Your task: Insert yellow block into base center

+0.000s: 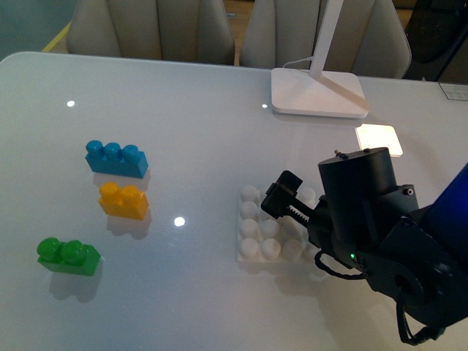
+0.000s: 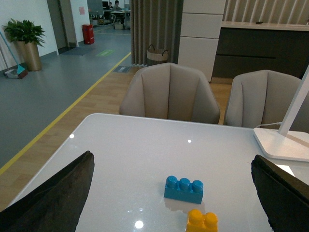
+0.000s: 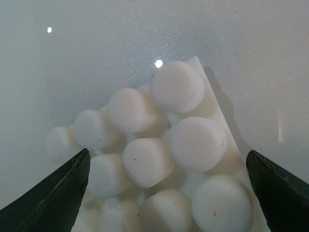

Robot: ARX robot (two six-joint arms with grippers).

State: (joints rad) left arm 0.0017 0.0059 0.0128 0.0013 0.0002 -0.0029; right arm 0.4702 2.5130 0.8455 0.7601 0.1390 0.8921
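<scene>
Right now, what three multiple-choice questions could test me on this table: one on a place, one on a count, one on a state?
1. The small orange-yellow plastic two-stud brick lies between:
A) the blue three-stud brick and the green two-stud brick
B) two white lamps
C) two chairs

2. How many toy bricks lie loose on the glossy white table?
A) two
B) three
C) five

3. The right claw by the flat white studded plate is:
A) shut on a brick
B) open, gripping nothing
C) holding a cable

Answers:
1 A: in the front view the blue brick lies beyond it and the green one nearer.
2 B: one blue, one yellow, one green.
3 B: its wrist view shows both fingers wide apart, with only the plate's studs seen between them.
</scene>
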